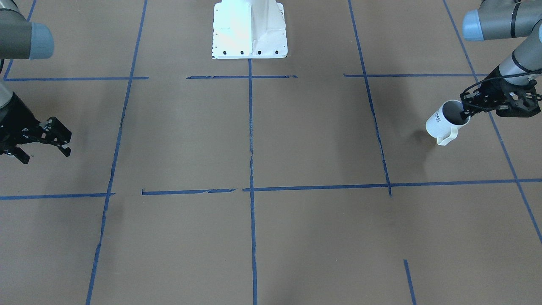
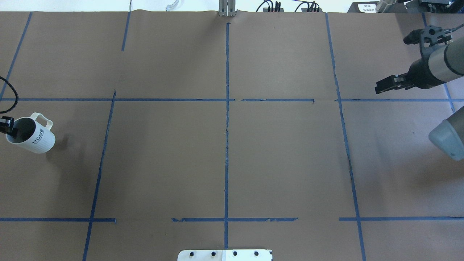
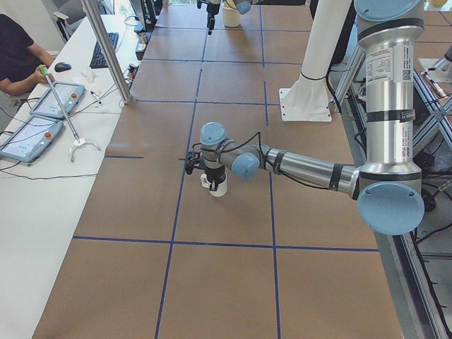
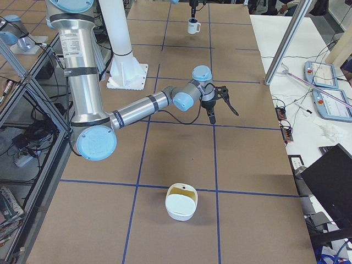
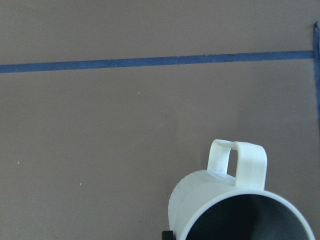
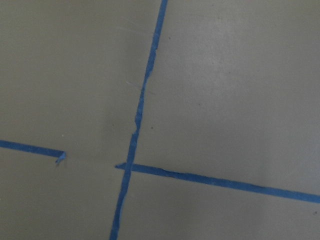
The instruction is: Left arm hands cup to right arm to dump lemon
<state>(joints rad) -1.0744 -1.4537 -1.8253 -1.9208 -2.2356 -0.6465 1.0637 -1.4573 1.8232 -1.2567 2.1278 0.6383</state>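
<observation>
The white cup [image 1: 442, 123] with "HOME" lettering hangs tilted just above the table at the robot's far left. My left gripper [image 1: 468, 112] is shut on its rim, one finger inside the mouth. The cup also shows in the overhead view [image 2: 34, 137], the exterior left view [image 3: 217, 185] and the left wrist view [image 5: 220, 205], handle away from the gripper. Its inside looks dark, and the lemon is hidden. My right gripper [image 1: 46, 153] is open and empty above the table at the far right, and also shows in the overhead view [image 2: 385, 85] and the exterior right view [image 4: 223, 114].
The white robot base [image 1: 250, 29] stands at the middle of the robot's side. A white bowl [image 4: 181, 202] sits near the table's right end. Blue tape lines [image 2: 227, 108] mark a grid on the brown table. An operators' bench with tablets [image 3: 53, 102] runs along the far side.
</observation>
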